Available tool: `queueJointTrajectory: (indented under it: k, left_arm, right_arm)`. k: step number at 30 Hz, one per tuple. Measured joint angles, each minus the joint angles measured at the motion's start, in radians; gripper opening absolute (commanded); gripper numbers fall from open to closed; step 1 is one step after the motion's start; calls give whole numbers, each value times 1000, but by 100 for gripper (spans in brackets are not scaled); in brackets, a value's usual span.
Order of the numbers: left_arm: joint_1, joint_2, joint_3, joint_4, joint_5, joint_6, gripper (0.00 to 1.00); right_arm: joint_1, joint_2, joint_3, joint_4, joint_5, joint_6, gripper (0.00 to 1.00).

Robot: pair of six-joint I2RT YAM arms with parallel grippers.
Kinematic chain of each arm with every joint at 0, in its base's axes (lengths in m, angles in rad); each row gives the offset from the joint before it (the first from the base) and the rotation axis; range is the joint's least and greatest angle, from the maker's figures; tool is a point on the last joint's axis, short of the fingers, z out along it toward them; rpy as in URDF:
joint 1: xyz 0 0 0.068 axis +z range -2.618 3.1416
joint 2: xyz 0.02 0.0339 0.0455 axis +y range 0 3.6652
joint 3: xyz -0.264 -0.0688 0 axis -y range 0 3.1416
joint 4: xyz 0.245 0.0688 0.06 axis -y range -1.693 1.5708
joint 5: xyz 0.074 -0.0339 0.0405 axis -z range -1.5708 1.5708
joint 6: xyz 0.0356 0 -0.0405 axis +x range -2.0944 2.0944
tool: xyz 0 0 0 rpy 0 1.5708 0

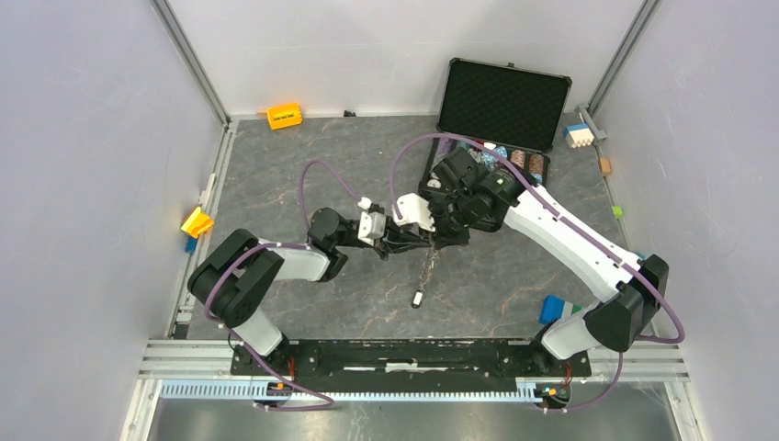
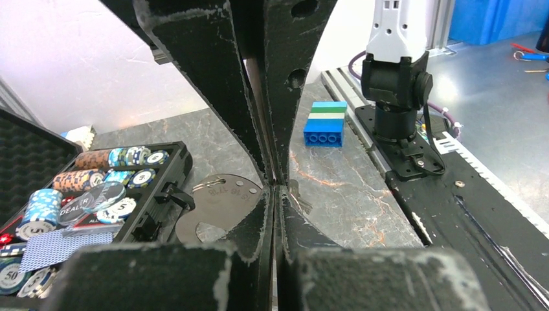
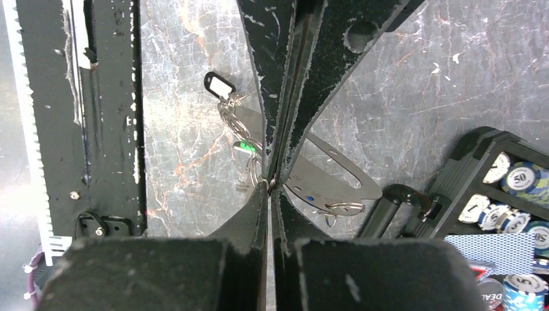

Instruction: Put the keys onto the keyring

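Both arms meet over the middle of the surface (image 1: 367, 303). Right gripper (image 3: 270, 184): jaws closed on the keyring (image 3: 330, 181), from which one chain (image 3: 228, 115) carries one green tag (image 3: 243, 146) and one dark fob (image 3: 218, 84). Left gripper (image 2: 275, 188): jaws closed; the item pinched cannot be told. Adjacent: one open chip case (image 1: 501, 101), just behind the grippers. Four blocks lie well apart: orange (image 1: 285, 116), yellow (image 1: 197, 222), blue (image 1: 556, 308), white (image 1: 577, 135).

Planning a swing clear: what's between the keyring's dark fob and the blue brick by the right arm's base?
Nothing: bare table between the fob and the blue brick, seen from the top camera.
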Motion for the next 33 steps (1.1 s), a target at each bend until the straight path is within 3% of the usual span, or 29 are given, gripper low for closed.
queueJointTrajectory:
  k: [7,15,26,33]
  left_arm:
    - [32,-14,0,-24,-47,-70,2]
    - [50,-86,0,-33,-109,-180,2]
    - [50,-126,0,-20,-132,-288,2]
    - [50,-126,0,-6,-132,-323,2]
  right_arm:
    - [-45,-16,-12,36,-13,3,37]
    - [-139,-101,-66,77,-106,-6,50]
    - [-187,-196,-241,270,-286,3,52]
    - [-198,-217,-282,373,-360,25,48]
